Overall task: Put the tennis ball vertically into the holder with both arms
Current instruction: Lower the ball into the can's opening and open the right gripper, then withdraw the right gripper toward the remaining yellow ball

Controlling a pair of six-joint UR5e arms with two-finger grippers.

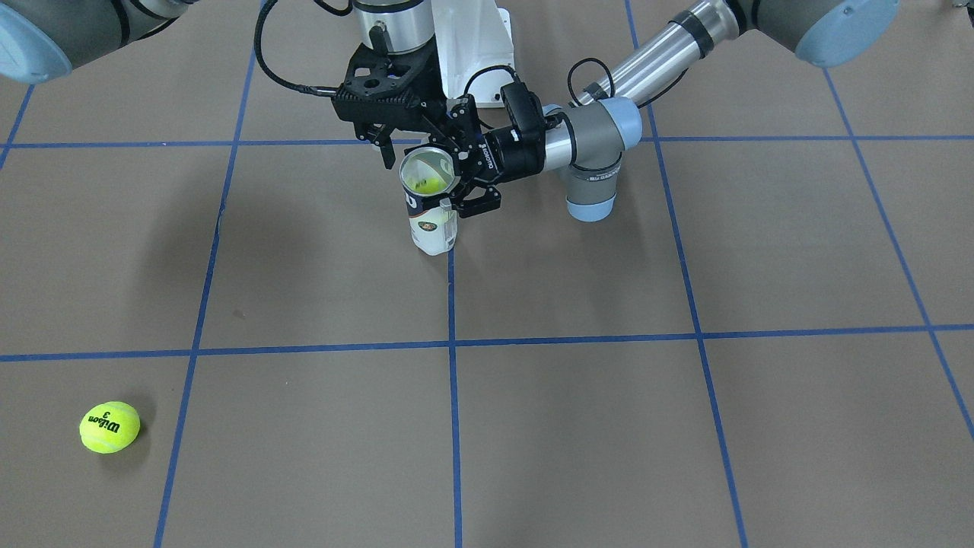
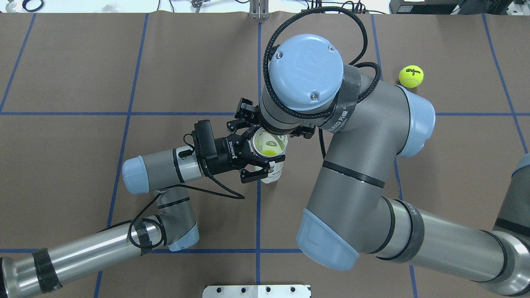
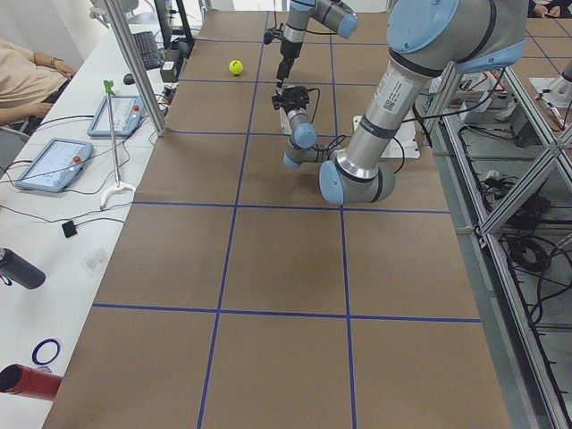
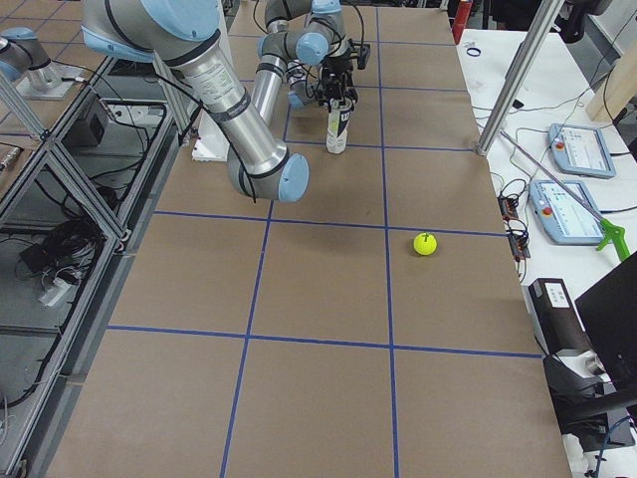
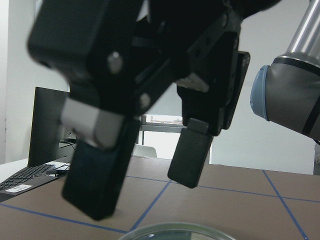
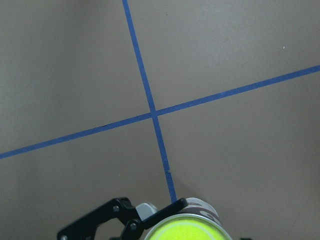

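The holder (image 1: 432, 221), a clear tube with a silver rim, stands upright on the table near the robot's base. A tennis ball (image 1: 430, 184) lies inside it and shows through the open top in the overhead view (image 2: 271, 152) and the right wrist view (image 6: 187, 231). My left gripper (image 1: 450, 179) comes in from the side and is shut on the holder's upper part (image 2: 273, 171). My right gripper (image 5: 142, 187) points down just above the holder's rim (image 5: 177, 232), open and empty. A second tennis ball (image 1: 109, 427) lies alone on the table, far from both grippers.
The table is brown with blue tape lines (image 1: 452, 342). The white pedestal base (image 1: 475, 53) stands behind the grippers. The second ball also shows in the overhead view (image 2: 411, 76). Operators' tablets (image 4: 572, 209) lie on a side bench beyond the table's edge.
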